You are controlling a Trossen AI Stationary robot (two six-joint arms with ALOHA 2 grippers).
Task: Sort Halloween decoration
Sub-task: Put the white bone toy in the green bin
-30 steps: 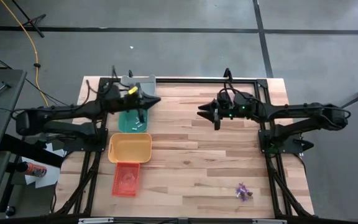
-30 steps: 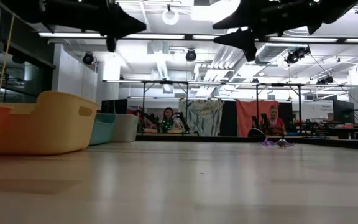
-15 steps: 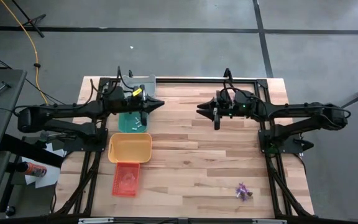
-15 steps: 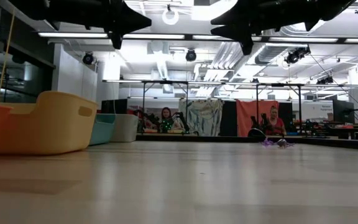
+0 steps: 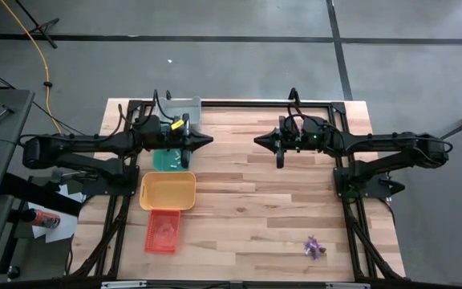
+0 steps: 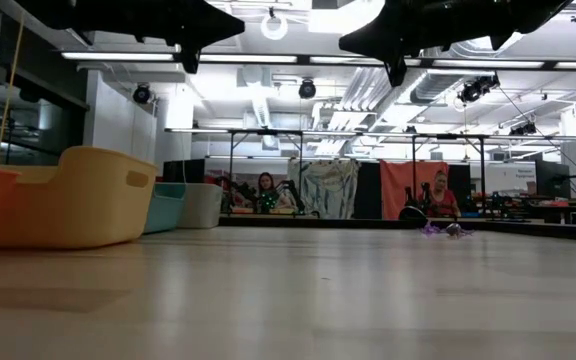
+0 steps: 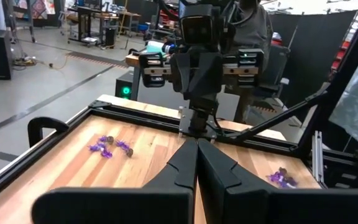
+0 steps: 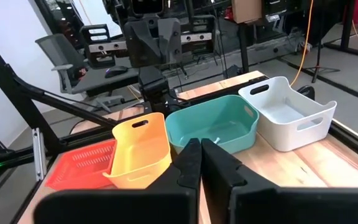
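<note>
one camera looks straight down on the whole worktop. one sits low on the worktop and looks across it into the room. each arm has a close camera looking past its own pincer toward the other arm. top, low and right-arm cameras share the yellow tray.

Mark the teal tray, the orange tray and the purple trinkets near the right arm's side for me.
teal tray (image 8: pixel 219 118), right wrist view, on its front wall.
orange tray (image 5: pixel 163 230), high view, on its mesh floor.
purple trinkets (image 5: pixel 314 246), high view, on the middle of the small cluster lying on the table.
</note>
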